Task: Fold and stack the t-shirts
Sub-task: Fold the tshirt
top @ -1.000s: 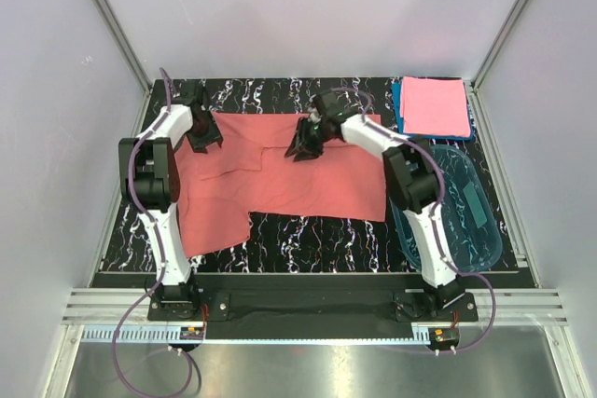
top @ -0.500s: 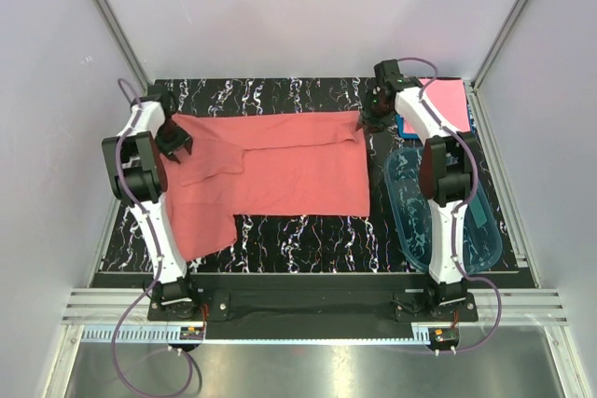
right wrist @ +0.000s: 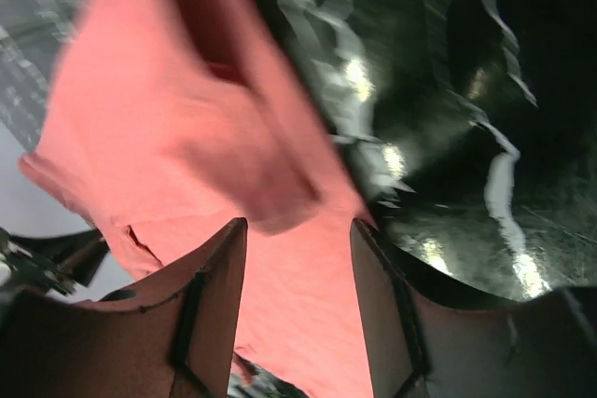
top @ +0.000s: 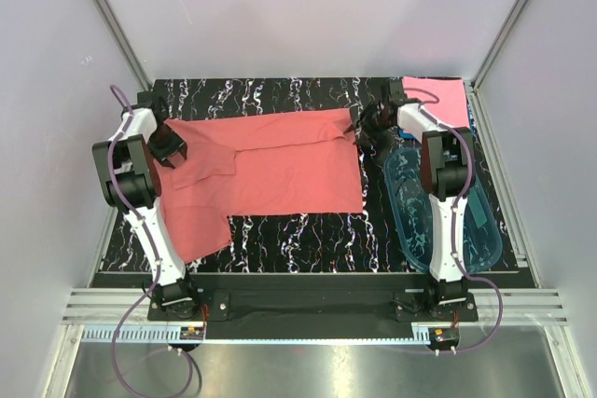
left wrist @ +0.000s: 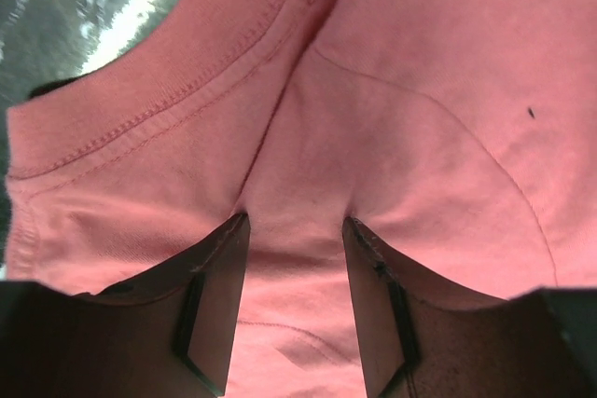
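Change: coral t-shirt [top: 280, 160] now lies slightly further left on the bench [top: 298, 230].
Left tool [left wrist: 294, 223]: part open on the shirt.
Right tool [right wrist: 298, 226]: grip unclear.
Meaning: spread out, folding pending.

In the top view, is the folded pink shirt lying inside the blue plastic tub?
No, the folded pink shirt lies at the far right corner of the table, beyond the tub, not in it.
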